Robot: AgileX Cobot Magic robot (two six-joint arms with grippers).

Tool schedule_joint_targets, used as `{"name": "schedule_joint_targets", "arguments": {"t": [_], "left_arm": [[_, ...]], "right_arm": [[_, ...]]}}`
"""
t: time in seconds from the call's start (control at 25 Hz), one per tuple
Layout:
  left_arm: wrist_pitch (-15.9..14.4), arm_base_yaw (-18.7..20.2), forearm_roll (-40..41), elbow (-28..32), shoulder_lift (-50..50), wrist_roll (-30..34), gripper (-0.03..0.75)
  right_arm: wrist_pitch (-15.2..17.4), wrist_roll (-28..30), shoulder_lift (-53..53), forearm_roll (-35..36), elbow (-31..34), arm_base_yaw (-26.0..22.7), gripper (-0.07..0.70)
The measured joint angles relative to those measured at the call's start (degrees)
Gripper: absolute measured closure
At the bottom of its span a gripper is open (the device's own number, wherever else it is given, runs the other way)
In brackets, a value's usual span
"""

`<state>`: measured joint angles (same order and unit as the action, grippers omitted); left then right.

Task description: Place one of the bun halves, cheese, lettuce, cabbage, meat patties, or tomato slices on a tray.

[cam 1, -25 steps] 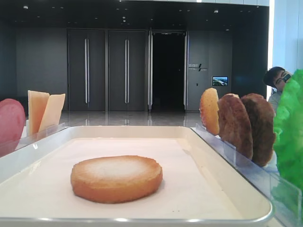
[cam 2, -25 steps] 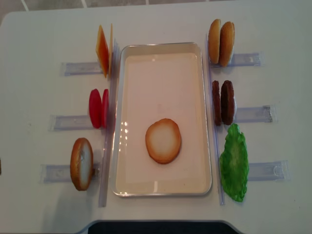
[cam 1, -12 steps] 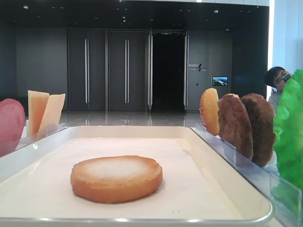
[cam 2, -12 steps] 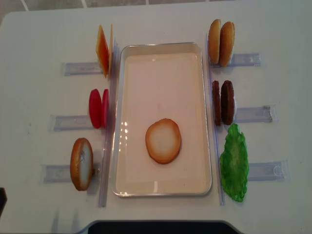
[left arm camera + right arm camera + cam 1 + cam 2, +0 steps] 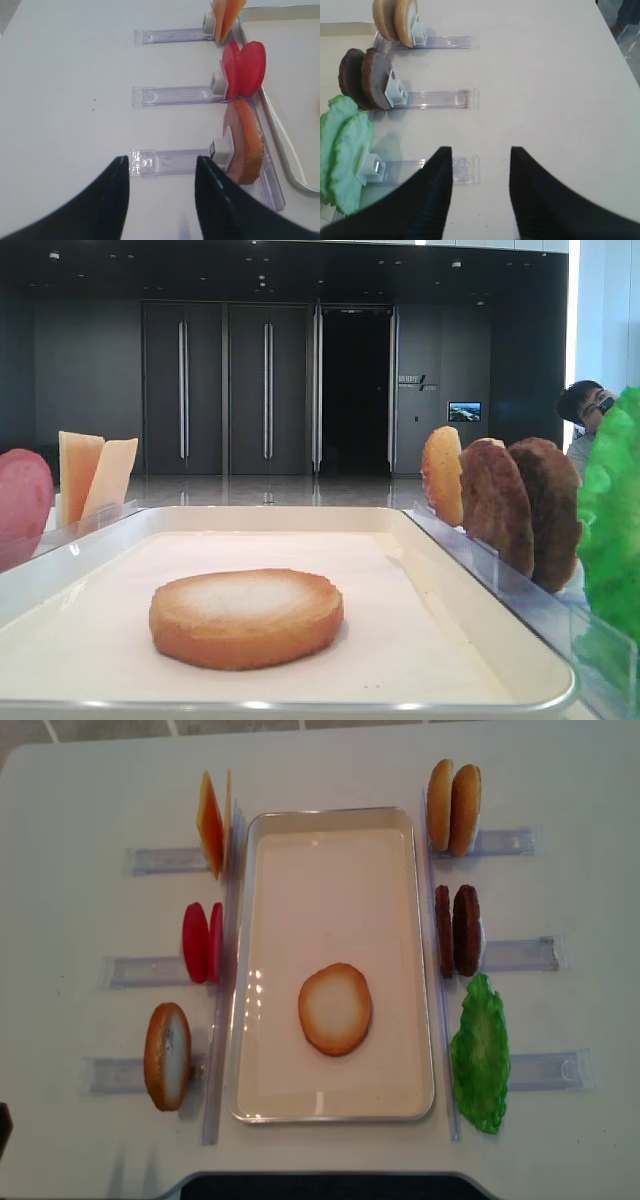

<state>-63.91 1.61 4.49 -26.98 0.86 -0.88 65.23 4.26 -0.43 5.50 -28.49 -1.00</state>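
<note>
Now we see the large white rectangular tray [image 5: 335, 840] in the middle of the white table [image 5: 90, 790], and one round golden-brown bun half [image 5: 335, 1009] lies flat on its floor, pale face up, nearer to the near rim than to the far one.

Along the left edge of the tray, clear plastic holders [image 5: 150, 970] keep things upright: the thin yellow-orange cheese slices [image 5: 212, 824] by the far corner, the smooth red tomato slices [image 5: 201, 942] in the middle, and another bun half [image 5: 167, 1055] by the near corner. Along the right edge stand two more bun halves [image 5: 454, 807], the dark brown rough meat patties [image 5: 458, 930] and the bright green frilly lettuce [image 5: 481, 1055].

Our left gripper [image 5: 161, 200] has its black fingers apart and holds nothing; it is over the bare table, near the outer end of the holder of the near-left bun. Our right gripper [image 5: 481, 195] is also apart and empty, above the outer end of the lettuce holder
</note>
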Motion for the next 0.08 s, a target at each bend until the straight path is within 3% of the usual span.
{"name": "schedule_joint_targets", "arguments": {"t": [0.08], "left_arm": [[0.0, 0.0, 0.0, 0.0, 0.0, 0.0, 0.395]], "right_arm": [[0.0, 0.0, 0.0, 0.0, 0.0, 0.0, 0.335]]}}
